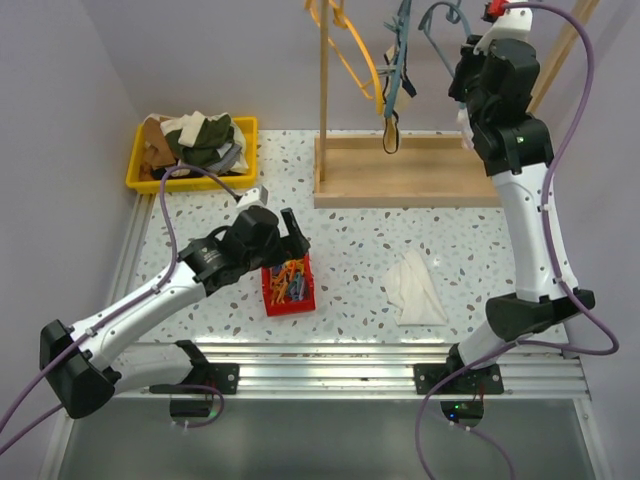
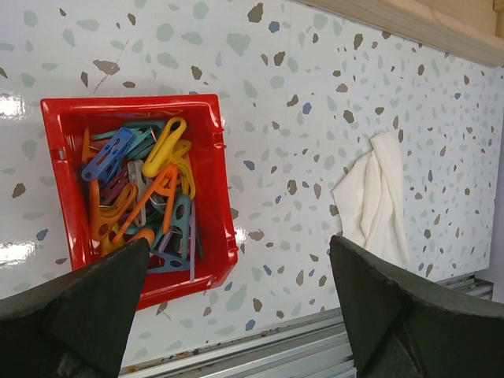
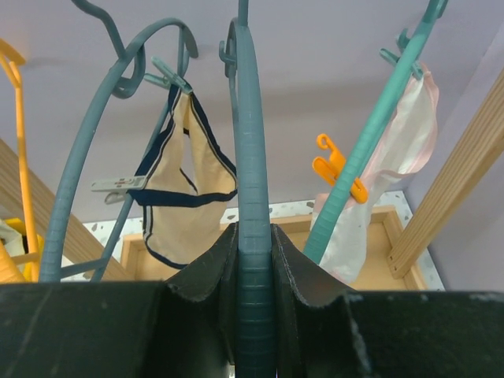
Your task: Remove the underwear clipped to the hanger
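Right wrist: right claw (image 3: 253, 244) clamped on teal hanger (image 3: 250, 118). Left wrist: left claw (image 2: 236, 248) apart above red clip bin (image 2: 126, 101).

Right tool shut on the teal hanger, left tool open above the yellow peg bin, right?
The peg bin is red, not yellow: left wrist view. Rest holds: right tool shut on the teal hanger, left tool open above the bin.

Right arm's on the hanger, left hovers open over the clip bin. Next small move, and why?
Probably open the right tool to let go of the teal hanger. The right tool is shut on the teal hanger. The left tool is open, empty and low over the red bin, while the underwear hangs clipped.
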Motion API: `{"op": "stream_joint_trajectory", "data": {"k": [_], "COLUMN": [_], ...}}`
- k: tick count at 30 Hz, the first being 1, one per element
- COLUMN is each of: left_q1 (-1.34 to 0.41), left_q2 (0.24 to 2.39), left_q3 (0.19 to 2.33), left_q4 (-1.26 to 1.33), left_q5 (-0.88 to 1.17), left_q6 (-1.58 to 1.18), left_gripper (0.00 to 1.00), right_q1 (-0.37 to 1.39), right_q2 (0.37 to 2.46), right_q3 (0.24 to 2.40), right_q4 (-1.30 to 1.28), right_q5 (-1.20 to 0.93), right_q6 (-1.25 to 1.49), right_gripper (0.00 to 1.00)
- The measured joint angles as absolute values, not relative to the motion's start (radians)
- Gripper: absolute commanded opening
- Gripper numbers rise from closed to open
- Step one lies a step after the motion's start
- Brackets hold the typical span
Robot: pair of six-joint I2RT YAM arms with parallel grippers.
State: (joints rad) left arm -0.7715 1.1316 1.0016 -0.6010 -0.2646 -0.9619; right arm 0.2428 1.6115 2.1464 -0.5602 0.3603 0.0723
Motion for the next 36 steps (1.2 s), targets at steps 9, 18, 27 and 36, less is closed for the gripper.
{"op": "stream_joint_trajectory", "data": {"k": [9,18,27,36], "left_q1": [-0.77,-0.767,-0.904,-1.072], "left_q2": [1.116,1.134,1.618,2.166], "left_q3": [0.999,1.0,1.255,1.773], "left_q4": [-0.595,-0.492,-0.366,-0.409], "left_q5": [-0.251,-0.131,0.041,-0.014], "left_q6": [-0.967,-0.877,-0.712,-0.636], "left_gripper": [1.0,1.0,1.0,1.0], "right_q1": [0.243,0.243,0.243,0.243], "right_q2": [1.529,1.146,0.847,0.722], "right_q3": [2.045,1.787,1.419,1.308], "right_q4": [-0.612,-0.774,-1.05,-1.261], "right_q5": [0.315,0.271,0.237,0.247], "right_q6": [0.126,0.243,0.403,0.493], "right_gripper": [0.87,0.98,0.98,0.98]}}
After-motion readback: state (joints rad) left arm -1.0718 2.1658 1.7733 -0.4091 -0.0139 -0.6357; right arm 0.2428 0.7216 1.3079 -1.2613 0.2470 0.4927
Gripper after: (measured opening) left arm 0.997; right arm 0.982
